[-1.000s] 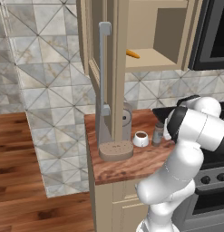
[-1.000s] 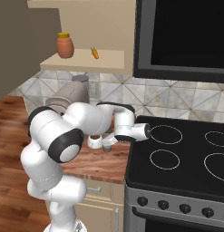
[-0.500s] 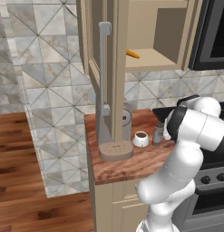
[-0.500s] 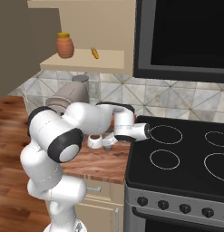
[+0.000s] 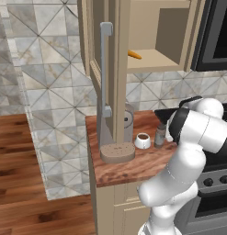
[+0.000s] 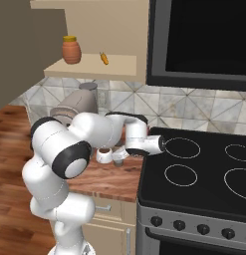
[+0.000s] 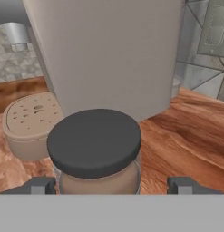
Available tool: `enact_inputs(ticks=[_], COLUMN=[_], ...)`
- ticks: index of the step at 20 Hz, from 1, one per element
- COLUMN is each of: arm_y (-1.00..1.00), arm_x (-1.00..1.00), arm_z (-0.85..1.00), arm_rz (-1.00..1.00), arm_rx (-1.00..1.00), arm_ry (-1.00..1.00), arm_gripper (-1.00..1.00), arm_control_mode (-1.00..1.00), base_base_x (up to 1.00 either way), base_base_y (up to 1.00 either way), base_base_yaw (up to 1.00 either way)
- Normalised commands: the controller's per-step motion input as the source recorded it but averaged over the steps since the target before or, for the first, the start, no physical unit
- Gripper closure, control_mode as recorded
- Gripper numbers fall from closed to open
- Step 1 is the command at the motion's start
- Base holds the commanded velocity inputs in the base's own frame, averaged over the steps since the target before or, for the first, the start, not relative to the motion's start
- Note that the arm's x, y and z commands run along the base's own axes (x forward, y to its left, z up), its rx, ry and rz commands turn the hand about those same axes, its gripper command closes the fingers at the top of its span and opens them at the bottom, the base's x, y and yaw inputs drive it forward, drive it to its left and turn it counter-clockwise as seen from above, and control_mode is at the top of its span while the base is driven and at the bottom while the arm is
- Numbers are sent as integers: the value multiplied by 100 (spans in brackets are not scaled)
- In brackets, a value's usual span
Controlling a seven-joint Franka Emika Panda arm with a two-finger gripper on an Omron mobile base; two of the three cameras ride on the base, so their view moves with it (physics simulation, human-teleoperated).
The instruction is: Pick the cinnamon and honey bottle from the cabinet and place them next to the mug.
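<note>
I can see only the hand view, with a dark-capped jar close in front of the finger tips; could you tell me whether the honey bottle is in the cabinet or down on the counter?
Observer: The honey bottle stands up on the shelf of the cabinet, seen in the right base view.
Operator: Thank you. Where is the mug relative to my jar?
Observer: The mug stands on the counter close beside the cinnamon, between it and the round brown speckled base.
Operator: Is anything else on that shelf?
Observer: A thin orange pointed thing lies there, apart from the honey bottle, to its right in the right base view.
</note>
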Motion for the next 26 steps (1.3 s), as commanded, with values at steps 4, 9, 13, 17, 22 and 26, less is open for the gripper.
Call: enact_inputs(ticks=[4, 9, 13, 17, 22, 26], arm_y=[0, 0, 3, 0, 7, 8], arm_x=[0, 0, 0, -2, -15, -20], arm_z=[1, 38, 65, 64, 44, 16], arm_rz=[0, 0, 0, 0, 0, -4], arm_rx=[0, 0, 0, 0, 0, 0], arm_ry=[0, -8, -16, -17, -9, 0], arm_gripper=[-100, -100, -100, -100, -100, -100], arm_control_mode=[-100, -100, -100, -100, -100, -100], base_base_x=[0, 0, 0, 0, 0, 0], base_base_y=[0, 0, 0, 0, 0, 0], base_base_yaw=[0, 0, 0, 0, 0, 0])
